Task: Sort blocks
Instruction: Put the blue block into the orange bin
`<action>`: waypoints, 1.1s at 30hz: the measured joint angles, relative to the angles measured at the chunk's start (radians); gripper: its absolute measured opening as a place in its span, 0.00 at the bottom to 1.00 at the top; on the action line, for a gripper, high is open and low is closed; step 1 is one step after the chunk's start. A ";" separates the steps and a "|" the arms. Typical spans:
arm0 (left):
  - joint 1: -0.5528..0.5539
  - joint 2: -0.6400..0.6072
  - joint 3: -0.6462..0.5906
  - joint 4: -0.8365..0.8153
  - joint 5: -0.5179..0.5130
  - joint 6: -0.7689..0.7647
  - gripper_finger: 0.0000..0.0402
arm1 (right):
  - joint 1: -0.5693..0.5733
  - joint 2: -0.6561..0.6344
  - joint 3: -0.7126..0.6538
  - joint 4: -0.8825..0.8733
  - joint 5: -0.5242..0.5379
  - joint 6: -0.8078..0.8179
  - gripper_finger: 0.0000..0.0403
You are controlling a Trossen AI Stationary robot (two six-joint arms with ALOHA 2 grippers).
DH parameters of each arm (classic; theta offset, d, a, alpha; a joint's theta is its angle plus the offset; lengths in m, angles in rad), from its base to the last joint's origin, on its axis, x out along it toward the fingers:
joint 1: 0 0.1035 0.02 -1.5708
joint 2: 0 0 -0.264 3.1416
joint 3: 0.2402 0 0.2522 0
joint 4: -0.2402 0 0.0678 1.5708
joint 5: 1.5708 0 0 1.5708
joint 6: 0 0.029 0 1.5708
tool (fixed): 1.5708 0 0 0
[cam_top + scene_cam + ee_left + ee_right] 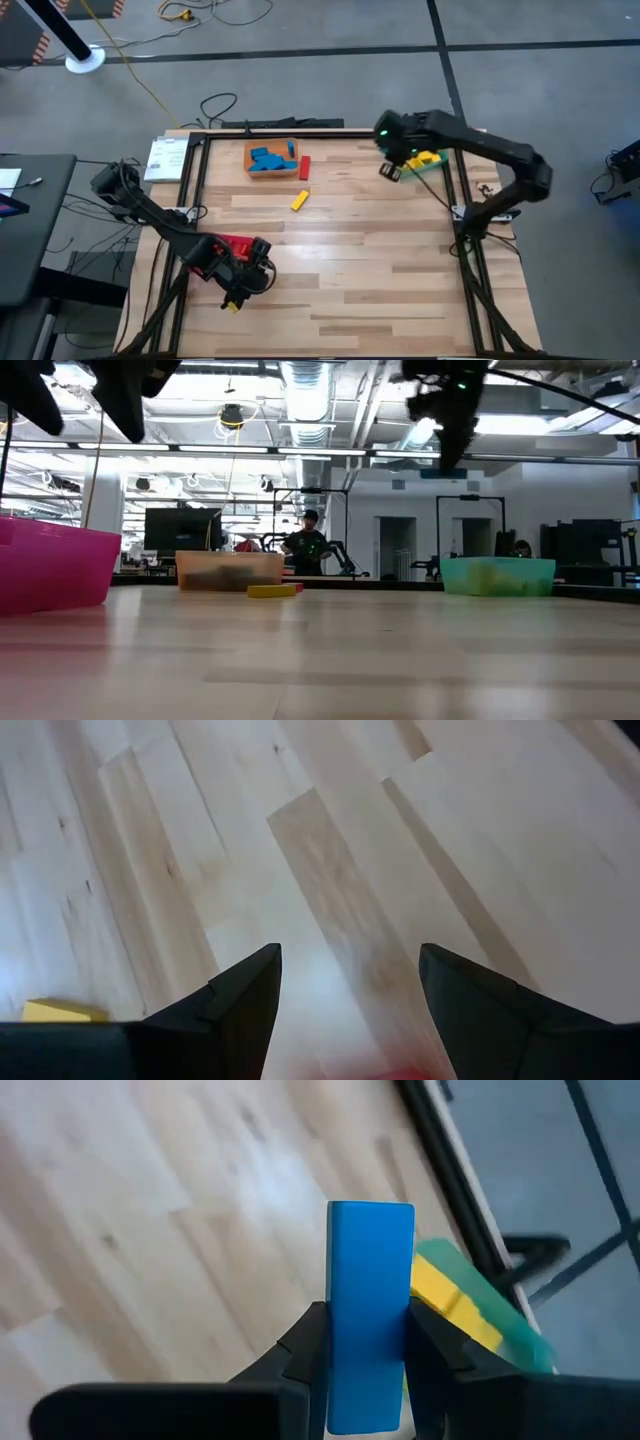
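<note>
My right gripper [390,170] hangs high over the table's far right part, beside the green bin [432,162] that holds yellow blocks [450,1295], and it is shut on a blue block [370,1300]. Several blue blocks [270,158] lie in the orange bin [272,172]. A red block [305,167] lies flat beside that bin, and a yellow block [299,201] lies on the bare wood nearer the middle. At the near left my left gripper [350,970] is open above the table, next to the red bin [238,244]. My right gripper pinches the blue block by its two long narrow edges [340,1335], one finger on each edge, at the block's rear half. The block lies along the fingers and sticks out past their ends [370,1220]. It points steeply down and is clear of the table.
Black frame rails [195,190] run along the table's left, far and right edges. In the low view the red bin [50,565], orange bin [228,570] and green bin [497,575] stand in a row, with broad bare wood in front. A person [305,545] stands far behind.
</note>
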 joint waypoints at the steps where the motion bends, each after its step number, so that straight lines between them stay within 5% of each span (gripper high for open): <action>1: 0.006 0.003 -0.005 0.009 0.000 0.003 0.58 | -0.023 -0.031 -0.036 0.020 0.000 0.003 0.26; 8: 0.047 0.008 -0.071 0.071 0.003 0.014 0.58 | -0.145 -0.191 -0.265 0.154 -0.062 -0.010 0.26; 17: 0.061 0.008 -0.078 0.061 0.020 0.013 0.58 | -0.169 -0.257 -0.378 0.332 -0.147 0.000 0.26; 33: 0.057 0.008 -0.078 -0.040 0.022 -0.095 0.58 | -0.045 0.050 -0.381 1.164 -0.290 0.043 0.26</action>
